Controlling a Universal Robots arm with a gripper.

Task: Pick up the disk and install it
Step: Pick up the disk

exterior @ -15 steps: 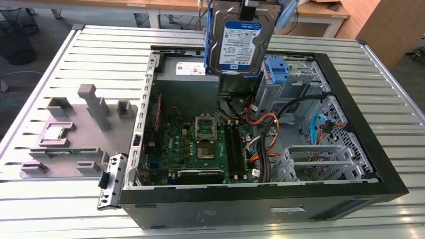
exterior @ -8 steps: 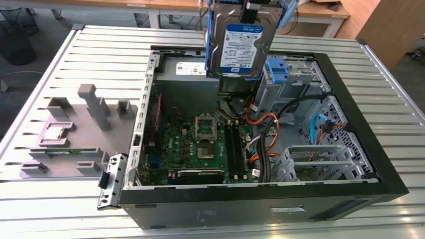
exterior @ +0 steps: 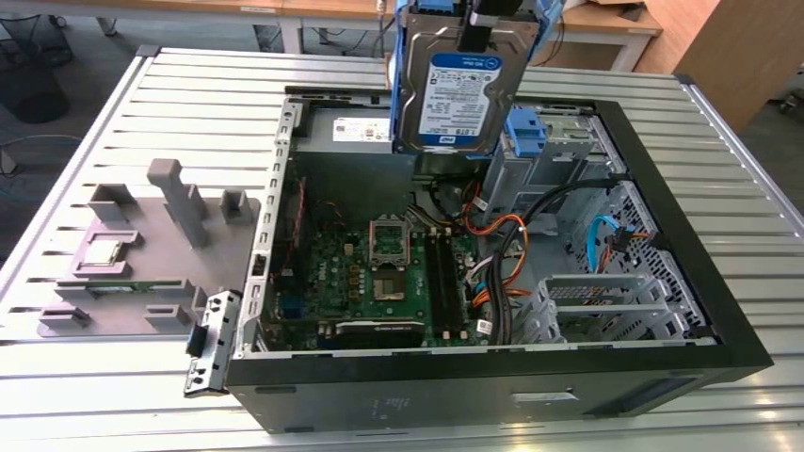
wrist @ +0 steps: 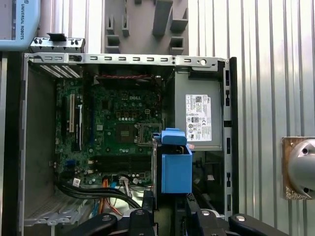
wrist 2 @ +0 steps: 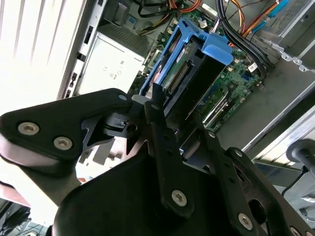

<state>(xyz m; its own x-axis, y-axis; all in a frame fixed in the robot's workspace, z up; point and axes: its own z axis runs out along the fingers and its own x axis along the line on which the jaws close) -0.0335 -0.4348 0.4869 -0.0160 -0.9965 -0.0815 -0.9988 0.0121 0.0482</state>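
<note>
The tool (exterior: 476, 36) is clamped on the disk (exterior: 458, 87), one finger on each flat face near its upper end. The disk hangs upright on edge, with its label facing the exterior view. This grip leaves the blue frame's long sides and lower end free, probably so they can meet a slot without the fingers in the way.

The disk is in the air, clear above the computer case (exterior: 503, 391) and touching nothing in it. In the exterior view it hangs over the case's far side, between the power supply (exterior: 354, 132) and the drive bay (exterior: 553, 141) in the far corner, which has a blue bracket. In the first wrist view the disk (wrist: 175, 169) shows end-on, just beside the power supply (wrist: 198, 118).

The case lies on its side on the slatted bench (exterior: 113, 395) with its open side up, so the main board (exterior: 377, 273) and the cables (exterior: 503, 250) can be reached from above. A grey holder (exterior: 151, 245) stands on the bench outside the case wall.
</note>
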